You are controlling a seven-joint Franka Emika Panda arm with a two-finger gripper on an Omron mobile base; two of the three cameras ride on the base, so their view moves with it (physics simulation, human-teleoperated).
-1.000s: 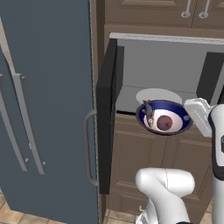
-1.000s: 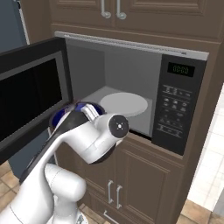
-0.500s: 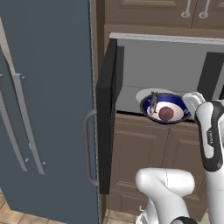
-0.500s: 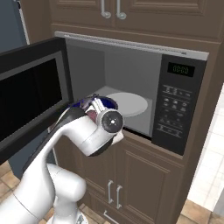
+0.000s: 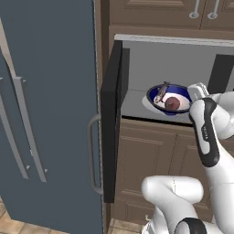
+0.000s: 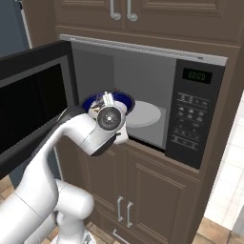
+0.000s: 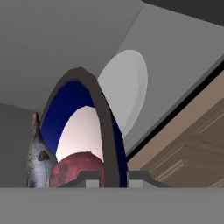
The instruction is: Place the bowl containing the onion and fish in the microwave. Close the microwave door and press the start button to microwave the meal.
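Your end effector [image 7: 111, 176] pinches the rim of the dark blue round bowl [image 5: 170, 98], holding reddish-brown onion [image 5: 172, 104] and grey fish [image 5: 160, 93] over the white turntable [image 6: 141, 114]; black microwave door [image 5: 111, 119] stands open left

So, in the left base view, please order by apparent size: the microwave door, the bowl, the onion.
1. microwave door, seen edge-on yet the largest
2. bowl
3. onion, lying inside the bowl, clearly the smallest

The bowl [image 5: 170, 96] at centre right is dark blue outside, white inside. In it lie a reddish-brown onion [image 5: 172, 104] and a dark grey fish [image 5: 160, 93]. The microwave [image 6: 143, 90] is grey within, with a white turntable [image 6: 142, 113], black front and green display digits. Brown wood cabinets [image 6: 157, 186] surround it; the fridge [image 5: 45, 105] at left is blue-grey.
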